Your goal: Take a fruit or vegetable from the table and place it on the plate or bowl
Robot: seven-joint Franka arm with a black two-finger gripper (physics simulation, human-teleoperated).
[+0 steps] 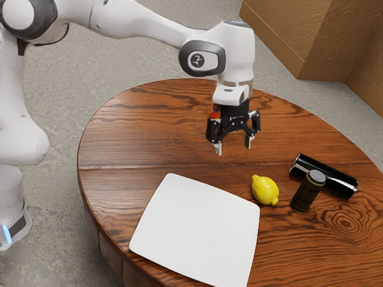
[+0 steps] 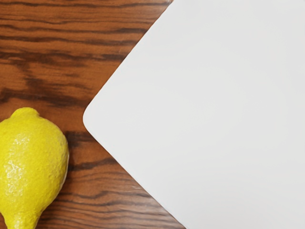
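1. Plate [image 1: 197,236]: white, square, flat at the near edge of the table [image 1: 137,137]. Nothing is on it, so no delivery is made.
2. Lemon [image 1: 265,190]: the task's fruit. It lies on the wood just beside the plate's corner, toward the exterior view's right, apart from it. I judge the carry short.
3. Gripper [image 1: 234,146]: fingers spread wide, nothing between them. It hangs above the table, behind the lemon. I read this as staging for a descent; the spread suits the fruit's girth.
4. Wrist view: the lemon [image 2: 28,167] sits off to one side under my hand, so I am not centred over it.
5. Dark cylinder [image 1: 307,191] stands near the lemon, on the side away from the plate, with a black container on its side [image 1: 326,173] behind it. Risk: a finger clips the cylinder on descent.
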